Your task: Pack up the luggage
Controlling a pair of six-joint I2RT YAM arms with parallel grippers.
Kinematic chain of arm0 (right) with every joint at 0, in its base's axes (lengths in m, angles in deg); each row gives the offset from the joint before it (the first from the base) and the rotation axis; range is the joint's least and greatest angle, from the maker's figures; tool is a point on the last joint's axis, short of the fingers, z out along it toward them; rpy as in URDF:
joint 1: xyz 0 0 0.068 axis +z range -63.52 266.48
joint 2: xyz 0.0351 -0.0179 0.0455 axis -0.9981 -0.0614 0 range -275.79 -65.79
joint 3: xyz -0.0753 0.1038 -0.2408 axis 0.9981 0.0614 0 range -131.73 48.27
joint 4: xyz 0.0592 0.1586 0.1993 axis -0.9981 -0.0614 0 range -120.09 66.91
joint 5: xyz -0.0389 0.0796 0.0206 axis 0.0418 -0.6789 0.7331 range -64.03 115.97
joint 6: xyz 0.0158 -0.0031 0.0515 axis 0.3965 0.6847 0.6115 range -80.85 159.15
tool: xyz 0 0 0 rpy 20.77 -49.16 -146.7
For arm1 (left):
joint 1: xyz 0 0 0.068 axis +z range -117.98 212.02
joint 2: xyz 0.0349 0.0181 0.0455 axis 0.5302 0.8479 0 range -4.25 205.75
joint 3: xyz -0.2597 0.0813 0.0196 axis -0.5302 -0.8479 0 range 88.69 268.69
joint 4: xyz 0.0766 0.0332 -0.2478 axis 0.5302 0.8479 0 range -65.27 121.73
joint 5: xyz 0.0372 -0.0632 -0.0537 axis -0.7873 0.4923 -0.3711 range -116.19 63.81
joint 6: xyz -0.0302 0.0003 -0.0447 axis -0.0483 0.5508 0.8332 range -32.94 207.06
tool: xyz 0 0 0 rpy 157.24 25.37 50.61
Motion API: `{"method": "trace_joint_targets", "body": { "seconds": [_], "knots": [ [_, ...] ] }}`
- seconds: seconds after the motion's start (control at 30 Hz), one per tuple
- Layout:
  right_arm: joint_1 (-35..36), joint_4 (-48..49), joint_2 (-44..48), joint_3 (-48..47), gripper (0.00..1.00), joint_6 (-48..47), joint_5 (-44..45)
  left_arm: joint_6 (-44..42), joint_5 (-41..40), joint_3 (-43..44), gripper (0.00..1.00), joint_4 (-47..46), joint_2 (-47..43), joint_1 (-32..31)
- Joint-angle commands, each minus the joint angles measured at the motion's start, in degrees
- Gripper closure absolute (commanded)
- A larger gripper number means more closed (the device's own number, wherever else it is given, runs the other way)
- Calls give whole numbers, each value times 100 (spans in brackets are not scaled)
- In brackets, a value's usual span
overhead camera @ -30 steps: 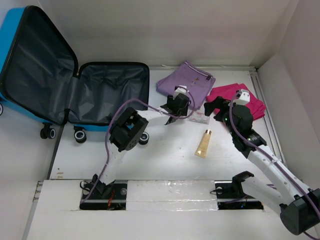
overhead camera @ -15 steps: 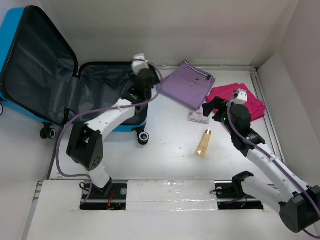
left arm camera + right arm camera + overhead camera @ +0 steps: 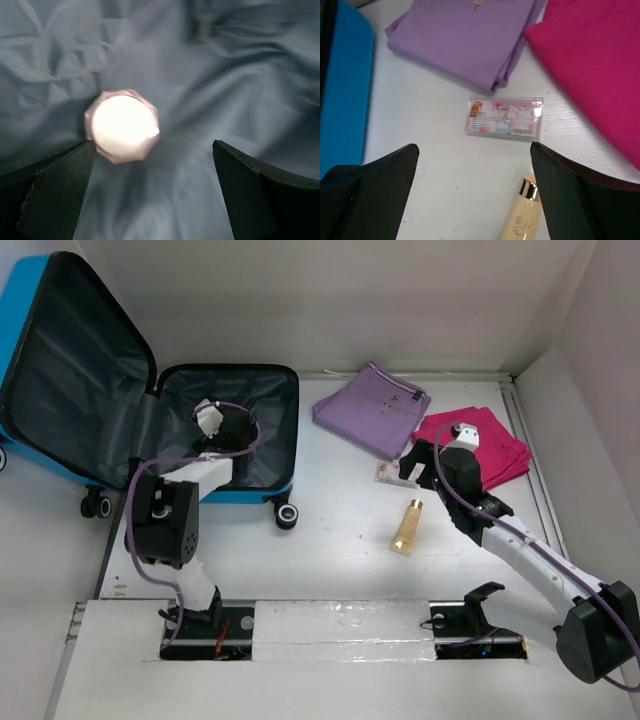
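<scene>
The small bright-blue hard-shell suitcase [image 3: 90,370] lies open at the far left of the white table [image 3: 330,550], with its dark fabric lining facing up and its black wheels toward the arms. Packing looks barely begun. The folded purple garment [image 3: 372,408] and the folded magenta garment [image 3: 500,445] are out on the table to the right of the case, touching each other. The cream tube with a gold cap [image 3: 407,526] and the small clear printed packet [image 3: 504,116] lie near them.

Only a small white octagonal jar [image 3: 122,126] rests on the lining inside. The left gripper [image 3: 152,147] hangs over it with its fingers spread wide, gripping nothing. The right gripper [image 3: 473,146] is also spread and empty above the packet, which is probably the next item to pick up. Four items appear left to load, and then the case must be closed.
</scene>
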Motion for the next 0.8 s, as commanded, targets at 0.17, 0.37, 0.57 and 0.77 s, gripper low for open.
{"method": "trace_joint_targets", "body": {
  "seconds": [0.17, 0.37, 0.57, 0.77],
  "knots": [
    [63, -1258, -17, 501, 5, 1123, 1058, -610, 245, -968, 0, -1697, -2463, -1862],
    [168, -1258, -175, 888, 15, 1738, 39, -893, -169, -897, 0, -1470, -2315, -3869],
    [353, -970, -289, 1029, 25, 2011, -112, -770, 68, -1801, 3, -2265, -3104, -4592],
    [405, -1109, -1325, 353, 26, 2011, 38, -831, 279, -2506, 4, -2437, -4203, -4839]
  ]
}}
